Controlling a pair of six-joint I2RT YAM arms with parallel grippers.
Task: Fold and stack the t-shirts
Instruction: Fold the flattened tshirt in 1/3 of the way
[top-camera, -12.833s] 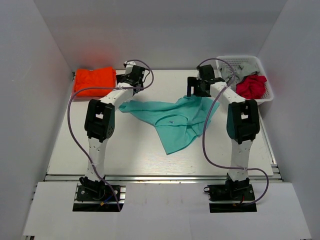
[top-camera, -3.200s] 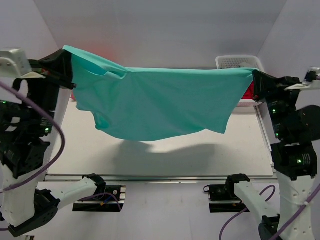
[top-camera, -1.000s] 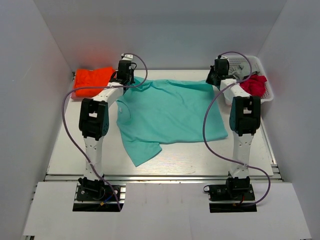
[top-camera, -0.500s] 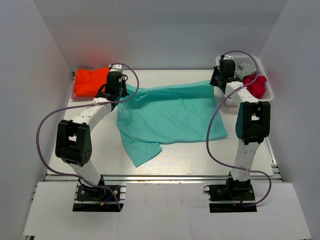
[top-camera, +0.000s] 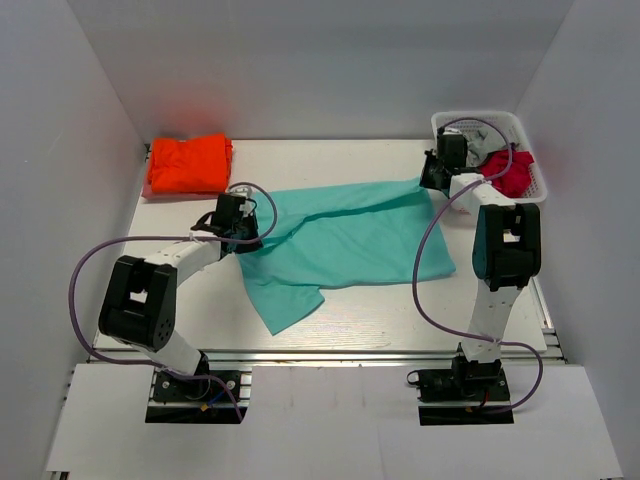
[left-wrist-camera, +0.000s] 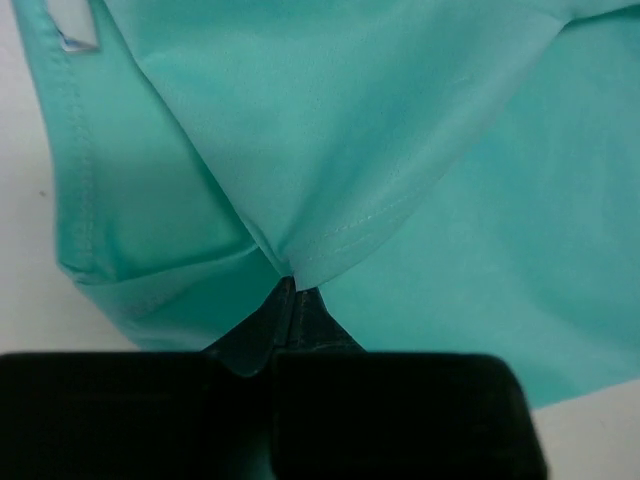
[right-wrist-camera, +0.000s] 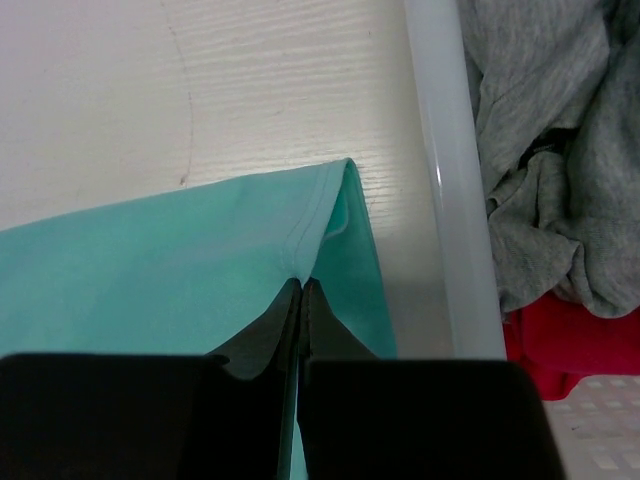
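Mint-teal t-shirt (top-camera: 345, 235) lies spread over the middle of the white bench (top-camera: 330, 155), held at two points of its upper edge. That edge runs as a slanted line from left of centre up to the right of the frame, and a loose flap of the cloth trails down toward the lower centre.

The left jaws sit low on the bench at the shirt's left end. In the left wrist view they are closed tight on a pinch of the teal cloth (left-wrist-camera: 330, 150), with a stitched hem folding out just above the tips and bare bench showing at the far left of that frame.

The right jaws are at the shirt's upper right corner, just beside the white plastic basket (top-camera: 478, 121). The right wrist view shows them closed on the hemmed corner of the teal cloth (right-wrist-camera: 180, 270), which is held above the bench next to the basket's wall (right-wrist-camera: 445, 200). Inside the basket lie a grey garment (right-wrist-camera: 545, 150) and a red one (top-camera: 508, 172).

A folded orange t-shirt (top-camera: 188, 165) rests at the upper left of the bench, a little apart from the teal one.
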